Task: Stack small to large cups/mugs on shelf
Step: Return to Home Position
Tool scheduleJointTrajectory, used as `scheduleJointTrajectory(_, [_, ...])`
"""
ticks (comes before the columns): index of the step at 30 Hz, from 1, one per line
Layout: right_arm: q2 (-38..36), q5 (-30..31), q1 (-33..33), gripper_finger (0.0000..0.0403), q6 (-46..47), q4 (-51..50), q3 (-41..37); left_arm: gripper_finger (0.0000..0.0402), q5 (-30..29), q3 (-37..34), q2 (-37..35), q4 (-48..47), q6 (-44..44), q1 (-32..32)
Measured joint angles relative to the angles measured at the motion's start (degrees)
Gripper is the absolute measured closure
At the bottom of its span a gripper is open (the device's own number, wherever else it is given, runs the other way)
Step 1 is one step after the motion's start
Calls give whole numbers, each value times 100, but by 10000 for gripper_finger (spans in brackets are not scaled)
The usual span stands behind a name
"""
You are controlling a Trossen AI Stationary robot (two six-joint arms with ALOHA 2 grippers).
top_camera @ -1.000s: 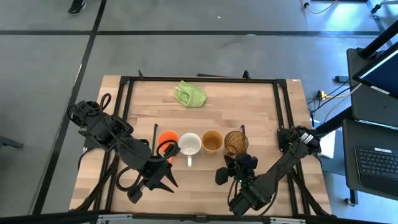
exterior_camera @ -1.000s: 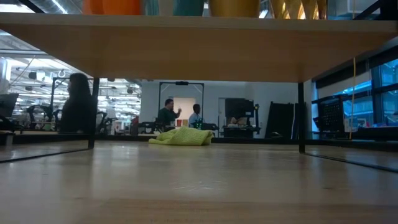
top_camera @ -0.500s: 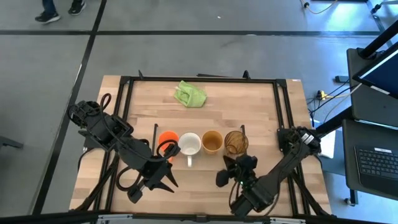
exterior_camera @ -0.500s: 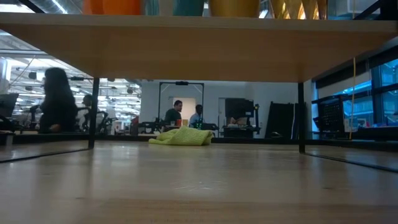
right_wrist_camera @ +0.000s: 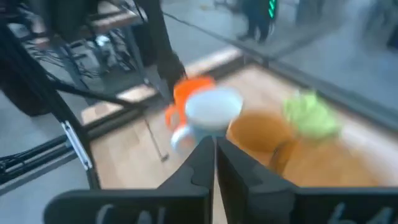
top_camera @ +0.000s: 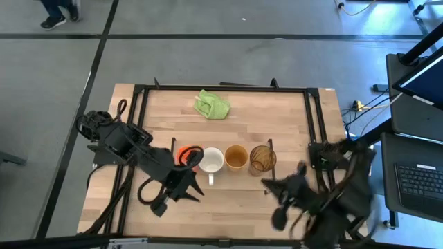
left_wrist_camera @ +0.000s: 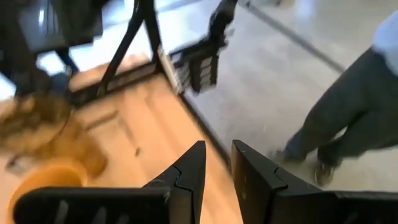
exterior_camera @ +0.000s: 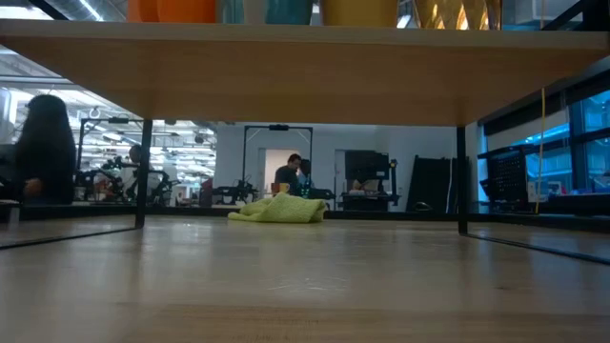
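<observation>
Grey floor (top_camera: 208, 62) surrounds the wooden table (top_camera: 277, 114), and a person (left_wrist_camera: 348, 118) stands just off its edge in the left wrist view. Across the table's middle lies the shelf (exterior_camera: 305, 76), its long axis running left to right. Both grippers sit on its near side. The left gripper (left_wrist_camera: 216, 155) hangs just in front of the shelf's left end, fingers a little parted and empty. The right gripper (right_wrist_camera: 214, 152) is over the table's near right part, fingers pressed together on nothing. All four vessels stand on the shelf in one row, close side by side: tumbler (top_camera: 263, 158) at the right end, then brown cup (top_camera: 236, 157), white mug (top_camera: 211, 160), and orange mug (top_camera: 184, 152) at the left end. The small-to-large order therefore looks complete. A green cloth (top_camera: 212, 104) lies well apart on the far side. I judge that only the retreat home is left. The row lies ahead of each gripper, the tumbler end nearer the right one and the orange mug nearer the left. A pull straight back and up should therefore clear the cups, with the left gripper having the least room.
</observation>
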Motion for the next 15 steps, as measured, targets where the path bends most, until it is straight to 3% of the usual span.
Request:
scheduleJointTrajectory(4, [-823,277,115,387,-1001,-18,-69,331,-72,-2,-325,-642,-219,271])
scheduleJointTrajectory(8, [-1718,805,493,387,-1281,-14,-623,331,-120,-1,-1078,-156,-134,345])
scheduleJointTrajectory(12, [-2735,1099,878,387,-1141,-6,-1640,331,-155,-37,-1927,-10,-7,252])
scheduleJointTrajectory(15, [-3614,1265,1107,387,-635,-11,-2739,331,-829,-378,-2587,29,-216,121])
